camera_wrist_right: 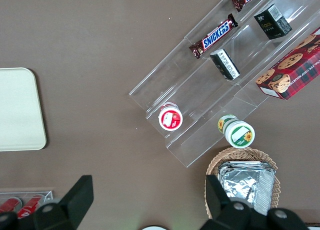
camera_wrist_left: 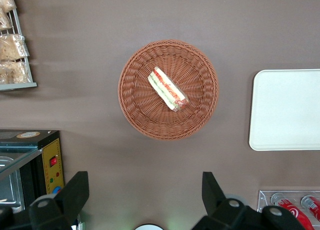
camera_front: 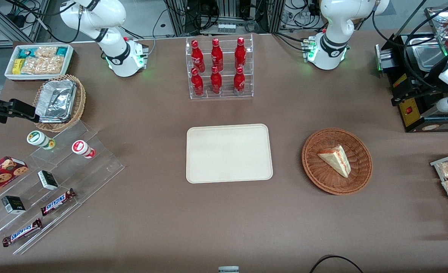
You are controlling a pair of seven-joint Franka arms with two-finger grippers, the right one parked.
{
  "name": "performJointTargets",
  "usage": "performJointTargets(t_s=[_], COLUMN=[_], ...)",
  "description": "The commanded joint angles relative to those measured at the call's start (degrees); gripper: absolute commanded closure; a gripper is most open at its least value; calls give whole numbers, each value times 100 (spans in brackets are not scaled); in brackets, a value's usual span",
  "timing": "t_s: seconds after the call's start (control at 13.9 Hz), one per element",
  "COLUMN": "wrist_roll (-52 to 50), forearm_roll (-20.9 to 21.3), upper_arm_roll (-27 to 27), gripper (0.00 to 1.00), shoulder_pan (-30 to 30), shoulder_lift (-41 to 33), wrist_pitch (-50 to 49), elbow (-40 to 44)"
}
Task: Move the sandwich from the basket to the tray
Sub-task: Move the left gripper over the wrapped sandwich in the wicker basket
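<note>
The end effector (camera_wrist_left: 145,200) hangs high above the bench (camera_front: 224,227) with its fingers spread wide, over bare cloth beside the basket (camera_front: 315,170). Nothing overhangs the basket; only its low rim rings the sandwich (camera_front: 336,160). Open bench separates the basket from the tray (camera_front: 229,153). The bottle rack (camera_front: 219,68) stands farther from the front camera than the tray, well apart from it.

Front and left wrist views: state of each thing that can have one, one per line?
sandwich: lying in the basket, not gripped.
basket: holds only the sandwich.
tray: nothing on it.
gripper: open, high above the table, apart from the basket.
bottle rack: six red bottles upright.
</note>
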Motion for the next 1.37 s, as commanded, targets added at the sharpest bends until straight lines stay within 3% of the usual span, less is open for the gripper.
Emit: performJointTargets(t_s=[0.0,0.58,1.3], wrist_roll=[121,-10,-2309], forearm_roll=[25,86,16], upper_arm_roll=[-2,-20,-55], gripper=[0,0,0], shoulder_pan=[19,-51,-175], shoulder_lift=[23,699,374], wrist_pitch=[-195,540,4327], elbow=[111,-292,-3429])
